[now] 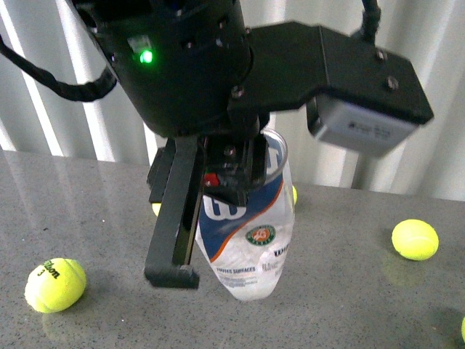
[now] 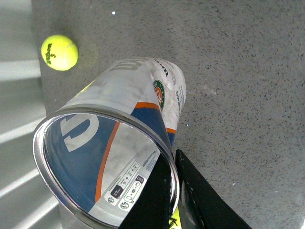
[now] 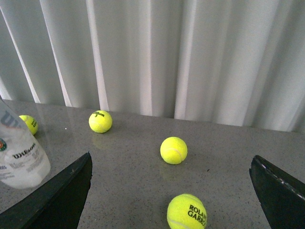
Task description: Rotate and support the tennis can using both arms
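Note:
The tennis can [image 1: 247, 240] is a clear tube with a blue-and-white Wilson label. It is held tilted, its base off the grey table. My left gripper [image 1: 236, 185] comes down from the bulky black arm and is shut on the can's top edge. In the left wrist view one finger [image 2: 205, 200] lies outside the silver rim [image 2: 57, 186] and the other inside the can [image 2: 143, 90]. My right gripper [image 3: 171, 195] is open and empty above the table. The can's base [image 3: 19, 157] shows at the edge of the right wrist view, beyond one finger [image 3: 62, 195].
Several yellow tennis balls lie loose on the table [image 1: 349, 305]: one front left [image 1: 55, 285], one right [image 1: 415, 240], others behind the can. Three balls [image 3: 173, 150] [image 3: 187, 212] lie between the right fingers. A white curtain [image 1: 436, 43] backs the table.

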